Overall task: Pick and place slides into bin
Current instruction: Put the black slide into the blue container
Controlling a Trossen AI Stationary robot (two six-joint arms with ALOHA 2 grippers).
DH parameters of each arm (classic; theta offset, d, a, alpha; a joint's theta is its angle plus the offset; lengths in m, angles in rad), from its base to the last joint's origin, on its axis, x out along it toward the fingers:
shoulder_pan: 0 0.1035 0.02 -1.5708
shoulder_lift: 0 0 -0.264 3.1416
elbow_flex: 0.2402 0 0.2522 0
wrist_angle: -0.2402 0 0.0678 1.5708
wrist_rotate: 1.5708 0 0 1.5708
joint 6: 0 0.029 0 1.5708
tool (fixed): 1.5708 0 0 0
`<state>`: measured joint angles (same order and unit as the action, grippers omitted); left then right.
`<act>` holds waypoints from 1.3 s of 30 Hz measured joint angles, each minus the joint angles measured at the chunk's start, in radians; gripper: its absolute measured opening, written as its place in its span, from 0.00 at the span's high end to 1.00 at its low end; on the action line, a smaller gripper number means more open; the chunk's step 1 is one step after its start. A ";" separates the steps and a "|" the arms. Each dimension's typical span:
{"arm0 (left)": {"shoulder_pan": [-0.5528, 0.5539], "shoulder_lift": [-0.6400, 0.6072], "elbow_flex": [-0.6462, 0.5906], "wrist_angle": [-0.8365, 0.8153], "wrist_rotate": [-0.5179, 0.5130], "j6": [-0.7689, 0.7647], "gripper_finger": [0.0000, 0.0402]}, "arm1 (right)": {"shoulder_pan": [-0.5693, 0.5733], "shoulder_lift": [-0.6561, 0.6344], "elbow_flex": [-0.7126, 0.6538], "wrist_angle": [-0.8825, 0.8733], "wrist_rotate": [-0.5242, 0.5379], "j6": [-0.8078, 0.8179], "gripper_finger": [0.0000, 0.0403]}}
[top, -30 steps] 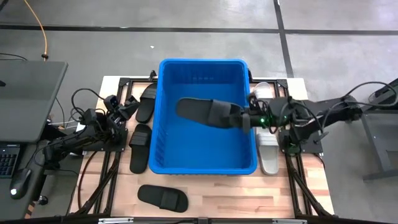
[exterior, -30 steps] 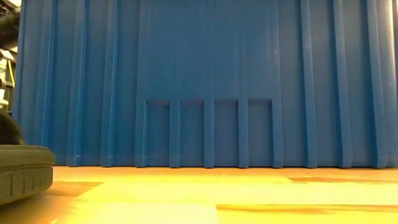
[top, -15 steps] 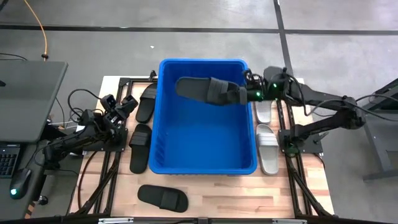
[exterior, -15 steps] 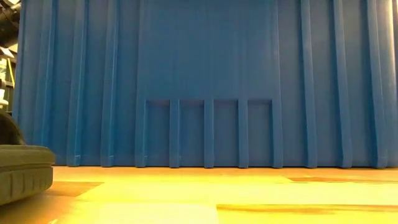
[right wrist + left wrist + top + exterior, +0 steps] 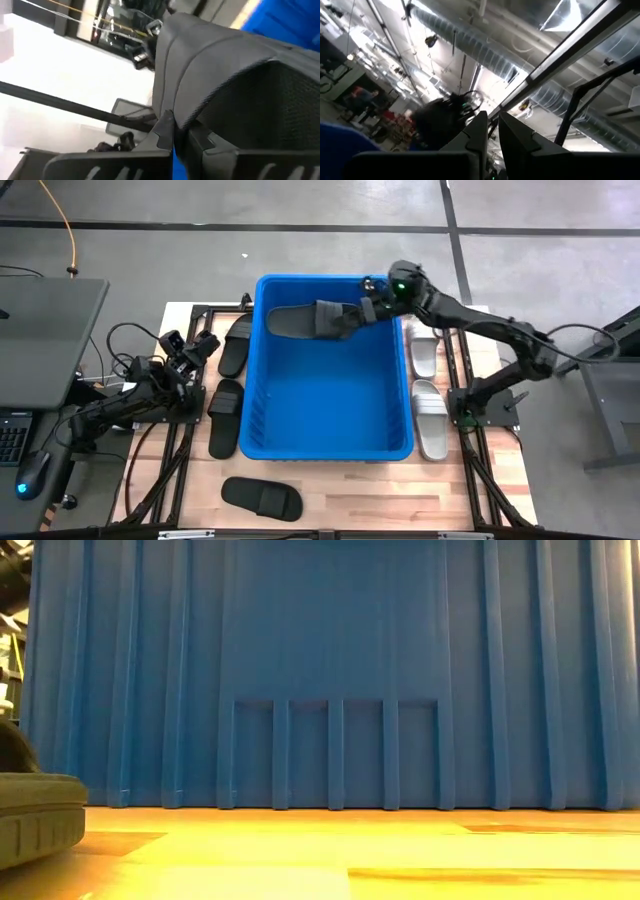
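The blue bin (image 5: 262, 395) stands in the middle of the table; the low view is filled by its ribbed wall (image 5: 330, 670). My right gripper (image 5: 370, 313) is shut on a black slide (image 5: 305, 320), held over the bin's far end. Two black slides (image 5: 237, 345) (image 5: 226, 417) lie flat on the table left of the bin, and a third (image 5: 262, 498) lies near the front edge. Two light slides (image 5: 424, 355) (image 5: 432, 418) lie right of the bin. My left gripper (image 5: 205, 343) waits at the table's left, tipped upward, fingers (image 5: 479, 131) together on nothing. My right gripper pinches the edge of the slide's wide strap (image 5: 175, 112) between its two fingers. The fingers come roughly level from the table's right side, along the slide's length. The slide sticks out leftward from the fingers, lifted clear above the bin's inside.
The bin's far wall (image 5: 325, 280) runs just behind the held slide. Black frame rails (image 5: 180, 450) and cables (image 5: 130, 340) lie along the table's left. A black slide's sole (image 5: 35, 815) shows at the low view's left edge.
My right gripper has swung toward the table's far edge and a little left, turning as it went. It carried the black slide from over the bin's middle to over its far end. The slide stays clear of the bin.
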<state>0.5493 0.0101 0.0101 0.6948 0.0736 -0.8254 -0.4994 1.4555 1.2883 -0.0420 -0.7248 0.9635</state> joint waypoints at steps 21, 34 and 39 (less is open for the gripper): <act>0.000 0.000 0.000 0.197 -0.190 -0.110 0.91 | -0.042 0.398 0.388 -0.482 0.224 -0.047 1.00; 0.000 0.000 0.000 0.196 -0.206 -0.130 0.91 | -0.043 0.507 0.382 -0.519 0.288 -0.022 1.00; 0.000 0.000 0.000 0.193 -0.206 -0.130 0.91 | -0.046 0.551 0.382 -0.515 0.270 -0.050 1.00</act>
<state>0.5495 0.0101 0.0101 0.8875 -0.1322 -0.9554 -0.5453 2.0061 1.6703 -0.5573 -0.4544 0.9135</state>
